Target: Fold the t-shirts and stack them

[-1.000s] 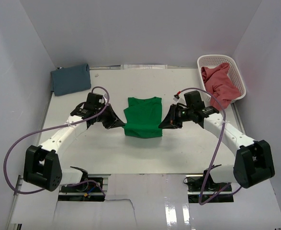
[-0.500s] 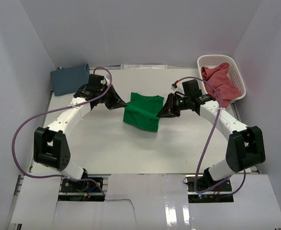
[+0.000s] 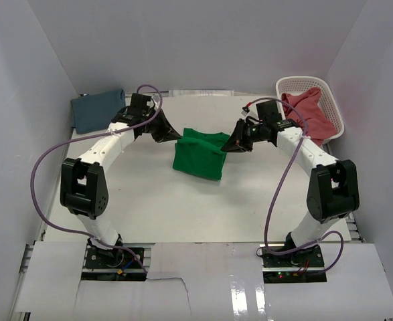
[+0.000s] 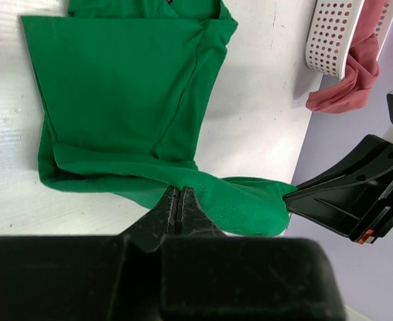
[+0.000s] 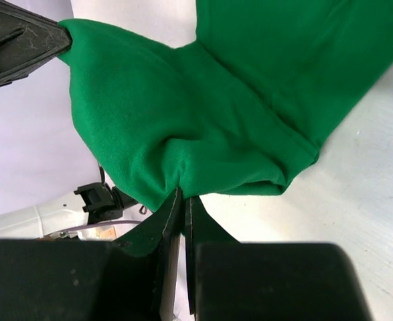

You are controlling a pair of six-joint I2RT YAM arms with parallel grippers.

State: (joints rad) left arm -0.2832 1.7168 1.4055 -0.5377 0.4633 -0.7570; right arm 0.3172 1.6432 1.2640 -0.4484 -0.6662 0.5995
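Observation:
The bright green t-shirt [image 3: 199, 155] lies partly folded at the table's middle, its near edge lifted and carried toward the back. My left gripper [image 3: 174, 138] is shut on the left corner of that edge; in the left wrist view the green t-shirt [image 4: 122, 100] bunches at the closed tips [image 4: 178, 192]. On the other side my right gripper [image 3: 230, 144] is shut on the right corner, green t-shirt [image 5: 203, 114] pinched at its tips [image 5: 182, 194]. A folded slate blue t-shirt [image 3: 98, 110] rests at the back left. The pinkish red t-shirt [image 3: 306, 115] hangs out of the basket.
A white lattice basket [image 3: 330, 100] stands at the back right corner, also visible as the basket [image 4: 333, 37] in the left wrist view. White walls close in on both sides and at the back. Purple cables loop off both arms.
Both arms have swung toward the back of the table, carrying the green t-shirt's near edge up and over its far half. Both grips stayed shut throughout.

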